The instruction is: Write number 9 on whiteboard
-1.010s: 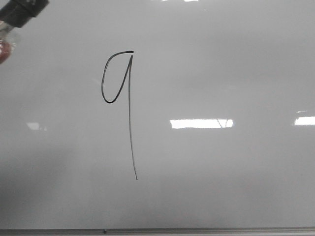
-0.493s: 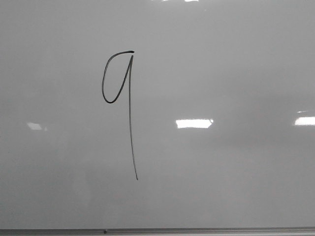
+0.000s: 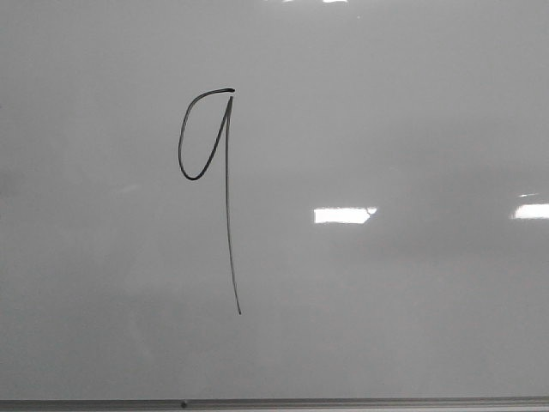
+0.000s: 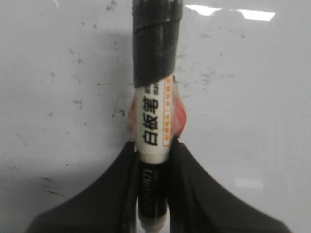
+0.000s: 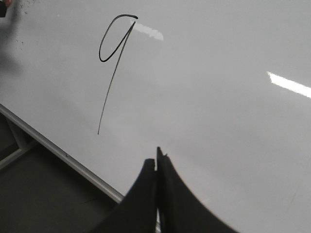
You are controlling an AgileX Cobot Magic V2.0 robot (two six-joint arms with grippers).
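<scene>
The number 9 point(image 3: 225, 184) is a thin black marker line on the whiteboard point(image 3: 395, 103), with a narrow loop and a long tail; it also shows in the right wrist view point(image 5: 112, 58). My left gripper point(image 4: 154, 160) is shut on a marker point(image 4: 154, 121), white with a black taped cap, held over the board surface point(image 4: 252, 87). My right gripper point(image 5: 156, 167) is shut and empty above the board point(image 5: 218, 121), near its metal edge strip point(image 5: 58, 150). Neither gripper shows in the front view.
The board's grey edge strip point(image 3: 274, 402) runs along the near side. Bright light reflections point(image 3: 343, 215) lie on the board right of the 9. Small dark specks point(image 4: 77, 102) mark the board under the left gripper. A dark floor area point(image 5: 43, 199) lies beyond the edge.
The left gripper with the marker was at the front view's upper left corner one second ago and has since left that view. The light reflection has narrowed and shifted right.
</scene>
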